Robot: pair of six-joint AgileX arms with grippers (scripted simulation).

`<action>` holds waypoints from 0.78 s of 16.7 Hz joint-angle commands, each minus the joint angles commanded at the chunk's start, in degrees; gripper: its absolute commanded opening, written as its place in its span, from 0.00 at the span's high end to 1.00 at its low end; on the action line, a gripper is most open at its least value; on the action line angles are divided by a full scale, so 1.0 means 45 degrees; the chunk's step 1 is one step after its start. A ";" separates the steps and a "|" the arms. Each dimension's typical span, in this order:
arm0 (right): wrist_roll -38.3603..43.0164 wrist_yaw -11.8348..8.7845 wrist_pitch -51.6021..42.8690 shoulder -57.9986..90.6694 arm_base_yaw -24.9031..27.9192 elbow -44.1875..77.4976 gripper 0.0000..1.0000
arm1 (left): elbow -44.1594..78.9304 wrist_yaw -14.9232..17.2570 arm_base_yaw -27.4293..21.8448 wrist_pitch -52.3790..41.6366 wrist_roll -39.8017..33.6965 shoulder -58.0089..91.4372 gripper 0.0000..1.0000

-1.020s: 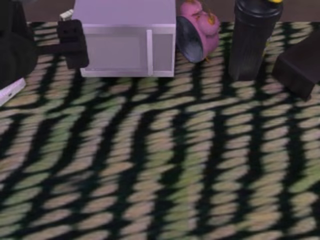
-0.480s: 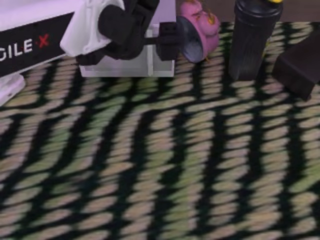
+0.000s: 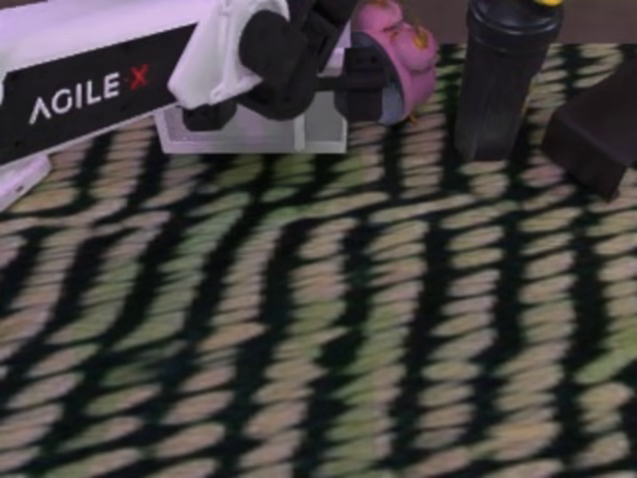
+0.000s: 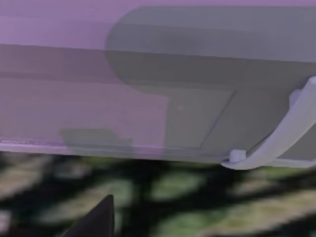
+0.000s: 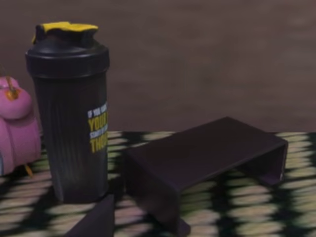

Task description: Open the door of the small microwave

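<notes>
Left gripper reaches across the microwave front.
Finger spread cannot be told; it sits near the door handle, probably to hook it.

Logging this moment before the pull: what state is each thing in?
door: shut, flush with the small microwave.
handle: not gripped.
left gripper: in front of the microwave's right part.
shaker bottle: upright, lid on.
pink alarm clock: standing, tilted.
</notes>
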 joint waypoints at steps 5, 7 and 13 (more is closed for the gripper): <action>0.0000 0.0000 0.0000 0.0000 0.0000 0.0000 0.00 | 0.0402 0.0190 0.0302 0.0691 0.0272 0.0946 0.00; 0.0000 0.0000 0.0000 0.0000 0.0000 0.0000 0.00 | 0.0763 0.0352 0.0555 0.1313 0.0498 0.1983 0.00; 0.0000 0.0000 0.0000 0.0000 0.0000 0.0000 0.00 | 0.1079 0.0522 0.0818 0.1930 0.0731 0.2749 0.00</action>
